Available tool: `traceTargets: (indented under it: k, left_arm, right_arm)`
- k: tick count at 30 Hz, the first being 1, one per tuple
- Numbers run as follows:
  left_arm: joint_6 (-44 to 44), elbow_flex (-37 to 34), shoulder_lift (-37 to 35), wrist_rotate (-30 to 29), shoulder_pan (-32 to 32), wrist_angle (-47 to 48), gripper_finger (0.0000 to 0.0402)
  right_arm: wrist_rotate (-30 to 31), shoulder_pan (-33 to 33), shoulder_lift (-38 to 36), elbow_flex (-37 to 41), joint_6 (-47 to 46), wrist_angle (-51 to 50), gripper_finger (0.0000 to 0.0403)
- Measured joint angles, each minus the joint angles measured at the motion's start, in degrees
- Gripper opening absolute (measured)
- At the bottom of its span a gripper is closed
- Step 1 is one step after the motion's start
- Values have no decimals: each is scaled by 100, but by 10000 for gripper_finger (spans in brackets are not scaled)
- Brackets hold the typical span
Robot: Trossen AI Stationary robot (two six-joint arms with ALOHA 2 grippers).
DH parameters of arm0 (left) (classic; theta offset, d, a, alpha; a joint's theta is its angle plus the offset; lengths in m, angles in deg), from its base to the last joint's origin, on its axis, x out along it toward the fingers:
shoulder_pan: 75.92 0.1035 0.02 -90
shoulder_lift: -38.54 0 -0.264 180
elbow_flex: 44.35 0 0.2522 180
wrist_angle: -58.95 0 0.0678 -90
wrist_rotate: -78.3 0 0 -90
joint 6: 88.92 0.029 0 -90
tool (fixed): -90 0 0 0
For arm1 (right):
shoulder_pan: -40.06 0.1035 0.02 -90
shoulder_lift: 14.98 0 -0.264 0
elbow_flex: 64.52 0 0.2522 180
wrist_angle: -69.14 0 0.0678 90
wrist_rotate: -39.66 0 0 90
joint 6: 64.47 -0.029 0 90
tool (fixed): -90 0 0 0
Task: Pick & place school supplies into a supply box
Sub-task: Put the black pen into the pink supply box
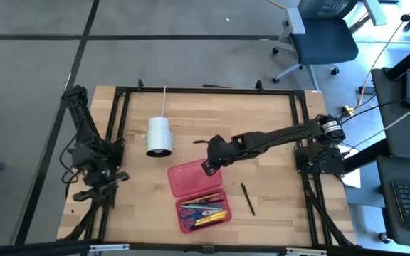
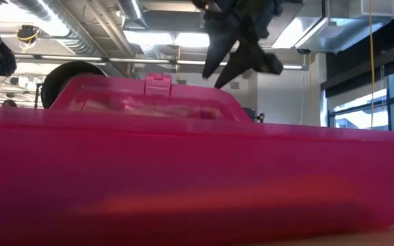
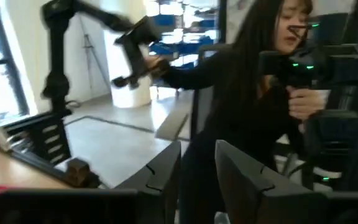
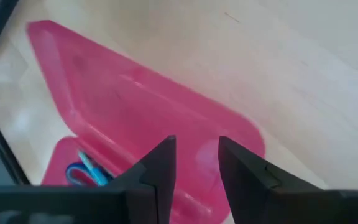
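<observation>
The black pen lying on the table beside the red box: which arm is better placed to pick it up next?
Probably the right. The right gripper hovers over the supply box's open lid, jaws apart and empty, close to the black pen. The left gripper waits at the table's far left edge, beyond the box.

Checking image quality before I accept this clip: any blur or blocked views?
Low view: red pencil case fills the frame, close and soft. Left wrist view: smeared by blur, a person behind. Right wrist view: open lid soft. High view: clear, even light.
</observation>
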Motion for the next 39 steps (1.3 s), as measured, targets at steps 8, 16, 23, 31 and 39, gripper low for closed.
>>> traceTargets:
  k: [8,16,23,31,39]
  left_arm:
    - [-154,-348,-571,-76,72,35,91]
    - [-126,-596,-1144,-380,72,243,93]
    - [-265,-599,-1236,-381,72,264,91]
    - [-314,-599,-1236,-377,72,282,93]
    - [-314,-599,-1225,-373,72,283,92]
  right_arm:
    - [707,211,-7,-933,-213,-1647,123]
    - [494,575,46,-949,-1024,-2909,123]
    - [-61,1133,44,-647,-2372,-3675,123]
    - [-277,1556,44,29,-2520,-2682,123]
    - [-462,1578,44,855,-2663,-1757,123]
